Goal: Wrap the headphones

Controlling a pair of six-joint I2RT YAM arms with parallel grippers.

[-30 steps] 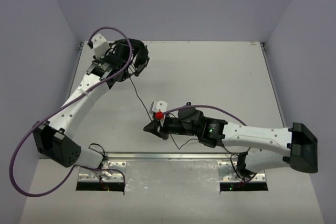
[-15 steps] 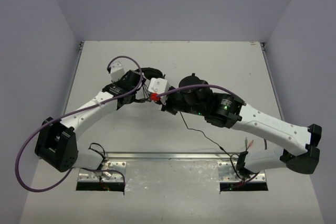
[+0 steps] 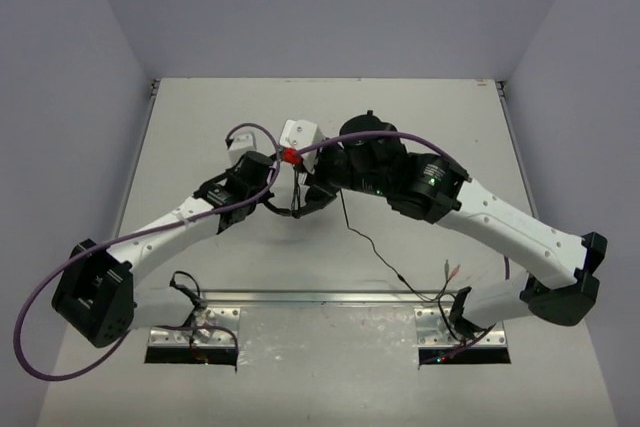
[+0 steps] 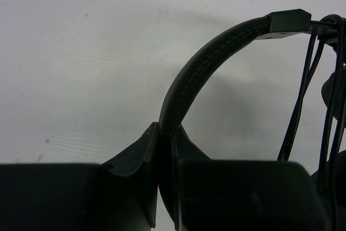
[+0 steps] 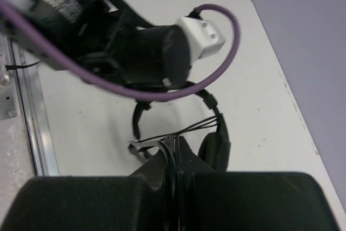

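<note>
The headphones (image 3: 288, 209) are held over the middle of the table (image 3: 450, 117), between the two arms. The left gripper (image 4: 165, 136) is clamped tight on their headband (image 4: 205, 63), and the right gripper (image 5: 174, 147) pinches the thin cable (image 3: 375, 247), which trails toward the table's near edge

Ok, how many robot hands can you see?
2. The left hand grips the headband of the headphones; the right hand, close beside it, pinches their thin cable. None seem hidden.
</note>
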